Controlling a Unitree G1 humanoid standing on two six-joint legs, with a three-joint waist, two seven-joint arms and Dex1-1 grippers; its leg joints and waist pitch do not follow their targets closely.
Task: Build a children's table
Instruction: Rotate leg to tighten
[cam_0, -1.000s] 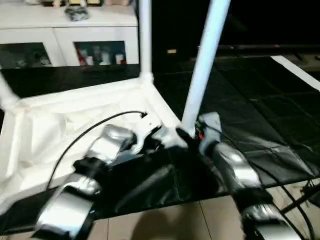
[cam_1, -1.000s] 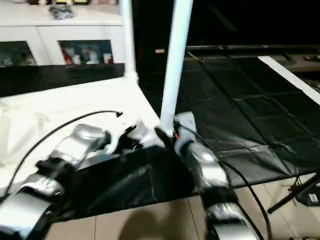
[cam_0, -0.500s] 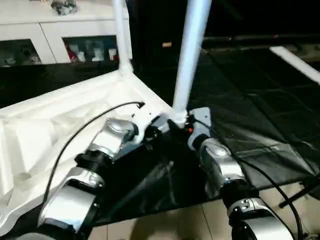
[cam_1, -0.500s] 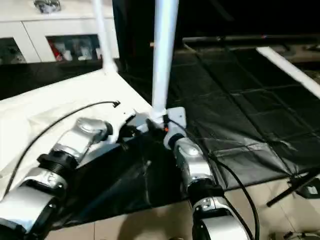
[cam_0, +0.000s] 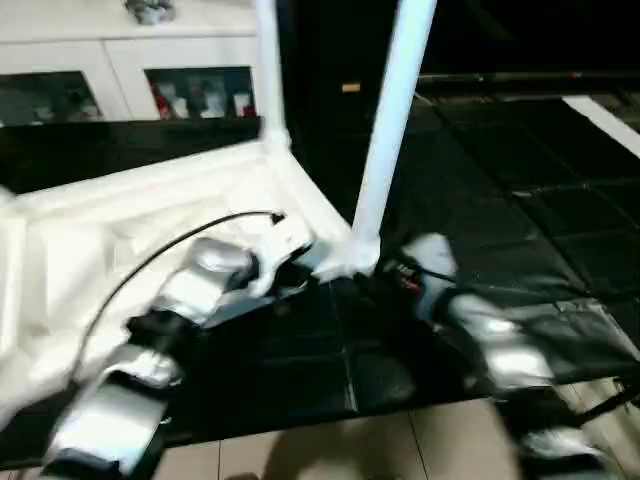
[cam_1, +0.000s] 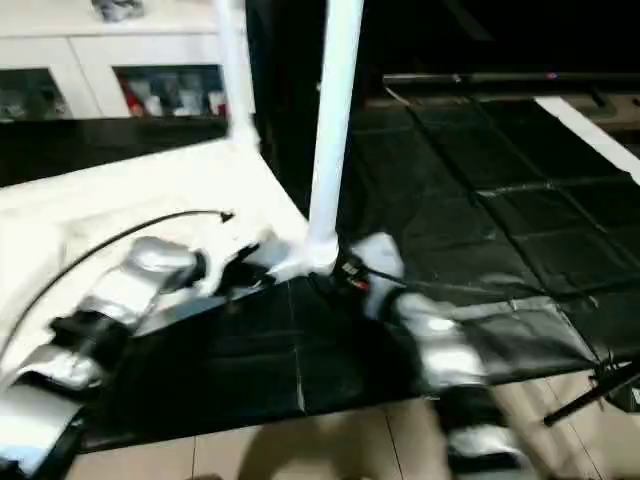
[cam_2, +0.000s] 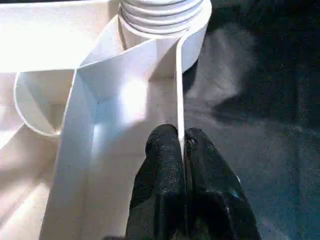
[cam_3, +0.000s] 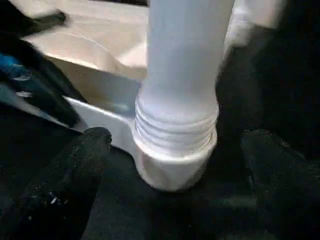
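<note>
The children's table (cam_0: 120, 230) lies upside down on the tabletop (cam_0: 520, 180), filling the span from 9 to 12 o'clock. One leg (cam_0: 390, 130) stands upright in its nearest corner at centre; another leg (cam_0: 268, 70) stands at 11 o'clock, in the corner behind. A cabinet (cam_0: 130, 60) sits behind at 11. The left gripper (cam_2: 181, 150) grips the table's rim at 9 o'clock of the near leg; the right gripper (cam_3: 175, 145) straddles that leg's base from 3 o'clock.

Both upright legs (cam_0: 390, 130) cut off above.

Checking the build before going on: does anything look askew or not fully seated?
The near white tapered leg shows thread rings still exposed above the round corner socket of the white plastic tabletop, so it seems not fully screwed in. It stands roughly upright.
</note>
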